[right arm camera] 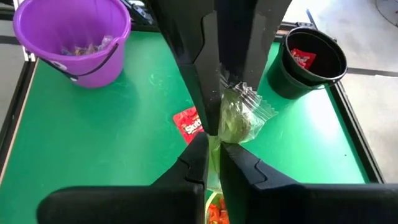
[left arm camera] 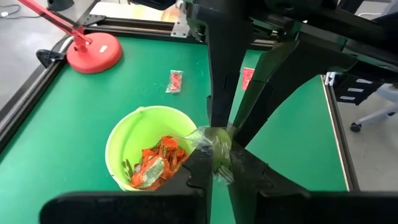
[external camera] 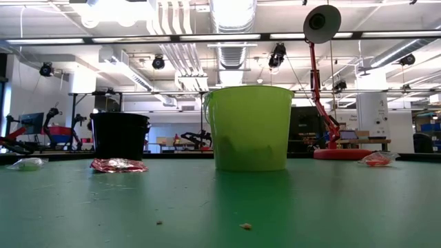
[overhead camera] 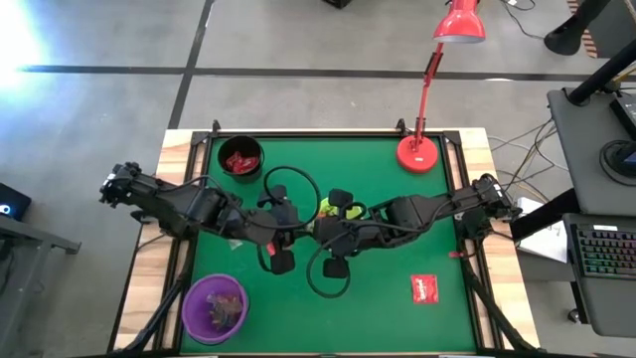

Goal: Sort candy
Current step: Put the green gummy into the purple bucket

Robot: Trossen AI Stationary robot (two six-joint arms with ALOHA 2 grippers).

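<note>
Your clear-wrapped candy (right arm camera: 239, 115) hangs well above and a little to the side of the lime-green bowl (left arm camera: 134, 140), pinched at once by the left gripper (left arm camera: 214, 163) and right gripper (right arm camera: 213, 142), both closed narrow on its wrapper. Pulling apart could tear it (or fling it past the bowl). Count three bowls, two grippers.

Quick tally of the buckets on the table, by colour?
Black bucket: 1
Green bucket: 1
Purple bucket: 1
Total: 3
</note>
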